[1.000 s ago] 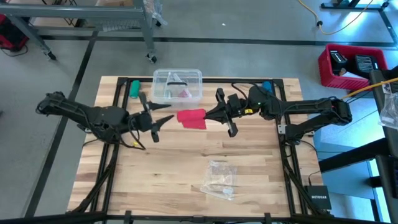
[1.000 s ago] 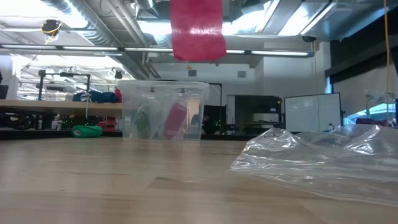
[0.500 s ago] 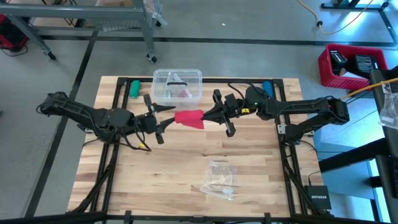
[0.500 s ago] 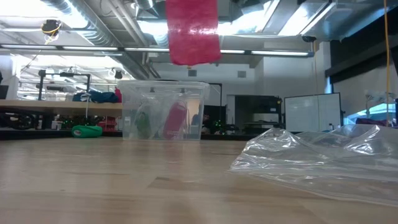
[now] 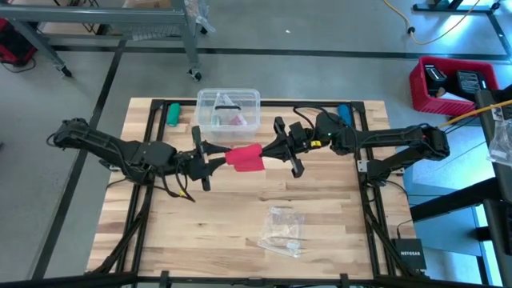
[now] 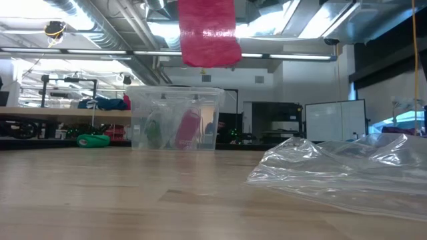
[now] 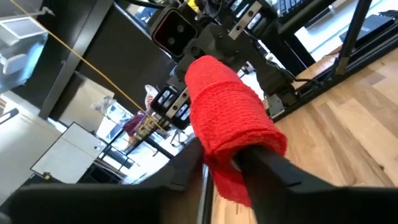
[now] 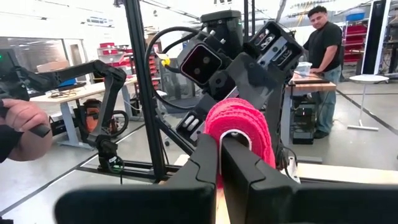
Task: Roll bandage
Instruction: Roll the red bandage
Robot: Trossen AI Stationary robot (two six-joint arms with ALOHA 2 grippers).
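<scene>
Wooden planks make up the table (image 5: pixel 240 232), which is framed by dark rails. Both arms are stretched toward each other across its far half, the left arm (image 5: pixel 112 148) from one side and the right arm (image 5: pixel 384 144) from the other. A clear box (image 5: pixel 228 110) is set at the far edge, with something red-pink and something green seen through its wall in the low view. A crumpled wrapper (image 5: pixel 282 230) is laid on the near half, well apart from the box. A green object (image 5: pixel 173 114) is seen beside the box at the far edge.

The bandage (image 5: pixel 245 158), a red-pink roll, is held in the air above the table between the two grippers, in front of the box; in the low view it is seen hanging high over the planks. The right gripper (image 5: pixel 272 150) is clamped on the roll at one end, its fingers (image 8: pixel 249 171) pressed close together on the cloth. The left gripper (image 5: pixel 214 155) is placed at the other end, its jaws still closing, one finger in the roll's hollow end and the other outside it, with a loose flap hanging below them in the left wrist view.

A person (image 8: pixel 323 62) is seen standing in the room beyond, and another person's hand (image 8: pixel 22 127) is seen at the edge of the right wrist view.
</scene>
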